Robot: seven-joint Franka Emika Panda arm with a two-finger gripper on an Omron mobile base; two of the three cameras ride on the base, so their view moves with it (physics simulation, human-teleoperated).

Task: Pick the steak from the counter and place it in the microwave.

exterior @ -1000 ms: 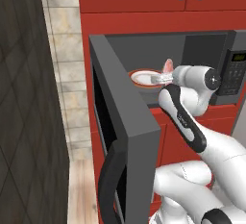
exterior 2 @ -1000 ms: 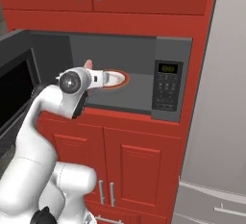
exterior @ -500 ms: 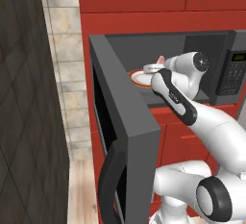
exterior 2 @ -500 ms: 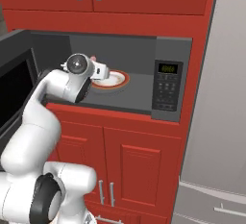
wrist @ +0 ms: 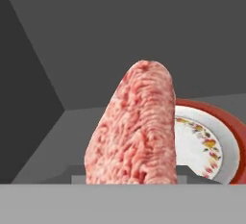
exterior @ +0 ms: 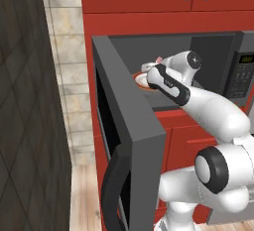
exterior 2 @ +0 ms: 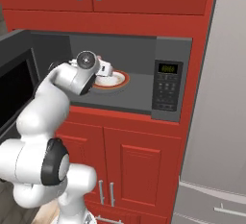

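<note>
The steak (wrist: 134, 131), a pinkish-red slab, stands on end close in front of the hand camera and hides the fingertips. My gripper (exterior: 151, 67) is inside the open microwave (exterior: 211, 51), shut on the steak (exterior: 159, 59). It hovers just above the near left rim of a round white plate with a red border (wrist: 206, 146) that lies on the oven floor. From the right base view the gripper (exterior 2: 106, 69) sits at the plate's (exterior 2: 116, 80) left edge, inside the dark cavity. The microwave's control panel (exterior 2: 166, 91) is to the right.
The microwave door (exterior: 124, 121) stands swung wide open on the left, its curved handle (exterior: 110, 190) low down. Red cabinets (exterior 2: 129, 165) lie below and above the oven. A grey fridge (exterior 2: 216, 122) stands at the right, and a dark wall panel (exterior: 27, 101) at the left.
The arm has reached deeper into the microwave, carrying the steak from the cavity's front over to the plate's near rim. The elbow has risen and the forearm now points inward.
</note>
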